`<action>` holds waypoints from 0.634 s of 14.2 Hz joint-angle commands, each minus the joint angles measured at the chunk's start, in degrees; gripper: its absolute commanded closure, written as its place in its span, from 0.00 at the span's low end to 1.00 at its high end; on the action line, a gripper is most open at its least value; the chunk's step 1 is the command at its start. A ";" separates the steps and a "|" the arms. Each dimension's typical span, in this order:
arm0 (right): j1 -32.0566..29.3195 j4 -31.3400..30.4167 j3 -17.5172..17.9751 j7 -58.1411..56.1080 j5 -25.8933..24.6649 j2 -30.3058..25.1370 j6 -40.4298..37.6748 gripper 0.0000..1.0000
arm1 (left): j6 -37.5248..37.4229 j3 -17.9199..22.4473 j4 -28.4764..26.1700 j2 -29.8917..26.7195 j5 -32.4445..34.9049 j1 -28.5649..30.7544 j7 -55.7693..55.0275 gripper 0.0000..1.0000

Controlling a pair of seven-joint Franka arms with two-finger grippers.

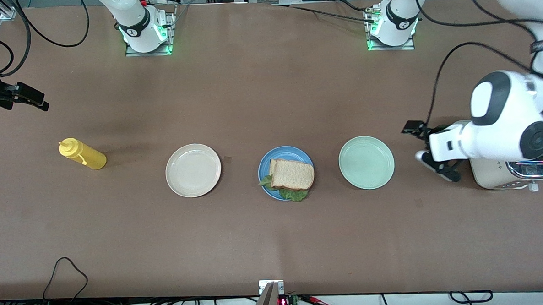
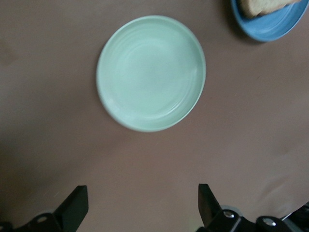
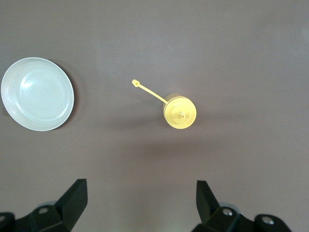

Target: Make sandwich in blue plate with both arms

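The sandwich (image 1: 292, 174) lies on the blue plate (image 1: 265, 166) at the middle of the table: a bread slice on top, and green lettuce (image 1: 294, 195) sticking out at the edge nearer the front camera. My left gripper (image 1: 429, 149) is open and empty, well above the table between the pale green plate (image 1: 366, 162) and the toaster. In the left wrist view the gripper (image 2: 140, 208) faces the green plate (image 2: 151, 72), and the blue plate (image 2: 275, 24) shows at the edge. My right gripper (image 1: 33, 99) is open and empty, over the table at the right arm's end, above the yellow bottle (image 3: 179, 112).
A cream plate (image 1: 193, 170) stands beside the blue plate, toward the right arm's end. A yellow squeeze bottle (image 1: 82, 154) lies farther that way. A beige toaster (image 1: 485, 176) stands at the left arm's end, partly under the left arm.
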 commanded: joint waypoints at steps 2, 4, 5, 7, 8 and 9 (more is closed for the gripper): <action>0.10 -0.11 0.38 0.24 -0.89 -0.51 0.01 0.00 | -5.07 2.57 2.37 -9.06 5.01 -1.72 -0.79 0.00; 0.10 -0.11 0.38 0.42 -0.89 -0.50 -0.08 0.00 | -4.98 11.94 1.58 -14.51 4.66 -9.25 -3.92 0.00; 0.10 -0.11 0.38 0.42 -0.89 -0.51 -0.17 0.00 | -4.98 14.08 1.23 -16.71 4.48 -10.94 -9.87 0.00; 0.19 -0.11 0.38 0.42 -0.89 -0.51 -0.17 0.00 | -4.98 14.45 -0.53 -21.02 4.74 -12.27 -25.85 0.00; 0.19 -0.11 0.38 0.42 -0.89 -0.51 -0.17 0.00 | -5.06 14.36 -1.05 -22.61 4.66 -12.28 -28.10 0.00; 0.10 -0.11 0.38 0.42 -0.89 -0.51 -0.17 0.00 | -5.07 14.36 -1.41 -23.50 4.40 -12.28 -27.42 0.00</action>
